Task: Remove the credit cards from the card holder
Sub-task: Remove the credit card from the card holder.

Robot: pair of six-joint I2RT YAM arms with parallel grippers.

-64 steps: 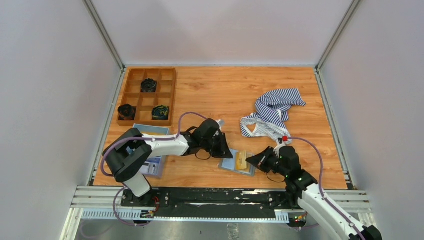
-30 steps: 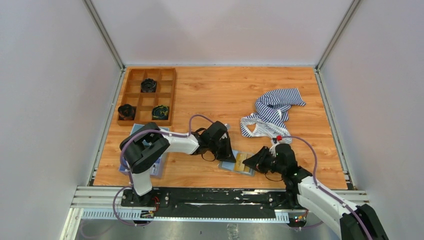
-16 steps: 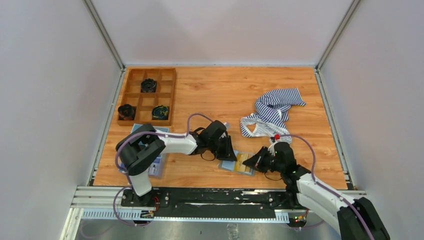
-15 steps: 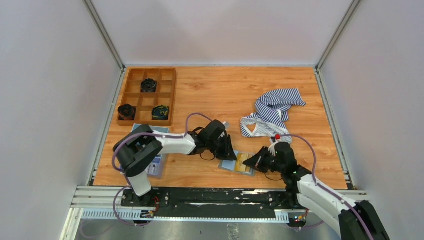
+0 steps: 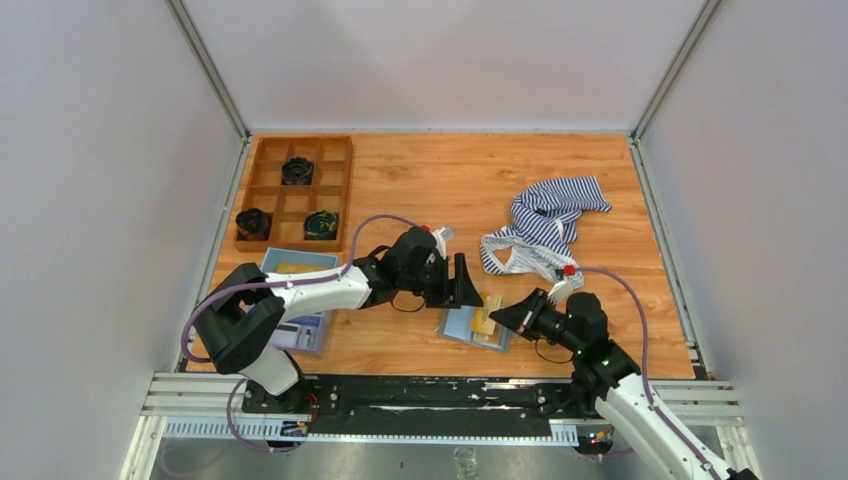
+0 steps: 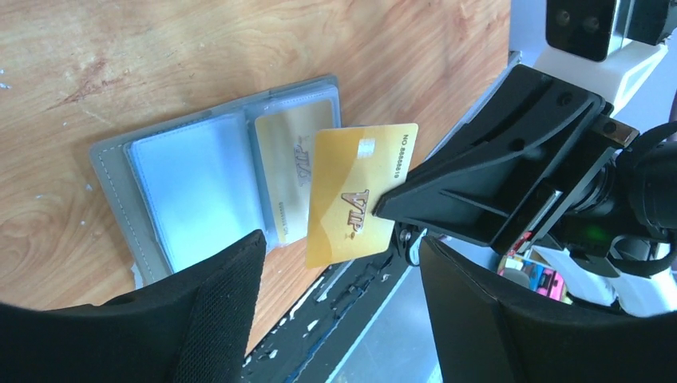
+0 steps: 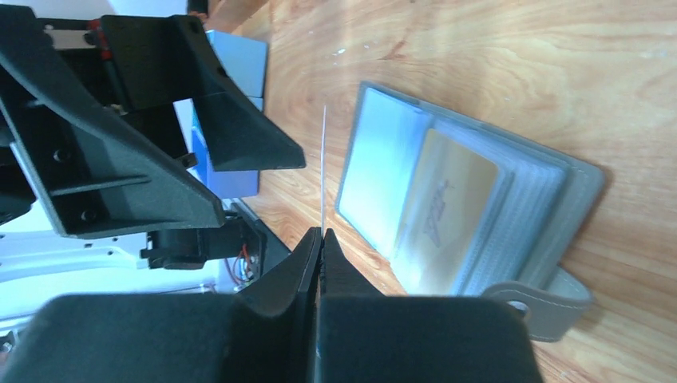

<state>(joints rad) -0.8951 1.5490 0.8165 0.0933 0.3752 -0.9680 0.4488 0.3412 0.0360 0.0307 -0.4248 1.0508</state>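
Note:
The grey card holder (image 6: pixel 192 187) lies open on the wood near the table's front edge (image 5: pixel 462 326). One tan-yellow credit card (image 6: pixel 291 167) sits in its right pocket (image 7: pixel 447 203). A second credit card (image 6: pixel 355 203) hangs in the air just above the holder, with my right gripper (image 7: pixel 321 235) shut on its edge; in the right wrist view this card (image 7: pixel 323 159) shows edge-on. My left gripper (image 6: pixel 342 243) is open and holds nothing, and hovers just left of the holder (image 5: pixel 468 290), facing the right gripper (image 5: pixel 497 316).
A blue tray (image 5: pixel 300 265) lies at the left under the left arm. A wooden divided box (image 5: pixel 295 192) with dark round items stands at the back left. A striped cloth (image 5: pixel 545 230) lies behind the right gripper.
My left gripper has opened and lifted back off the holder. My right gripper has shut on a card, which now stands clear of the holder.

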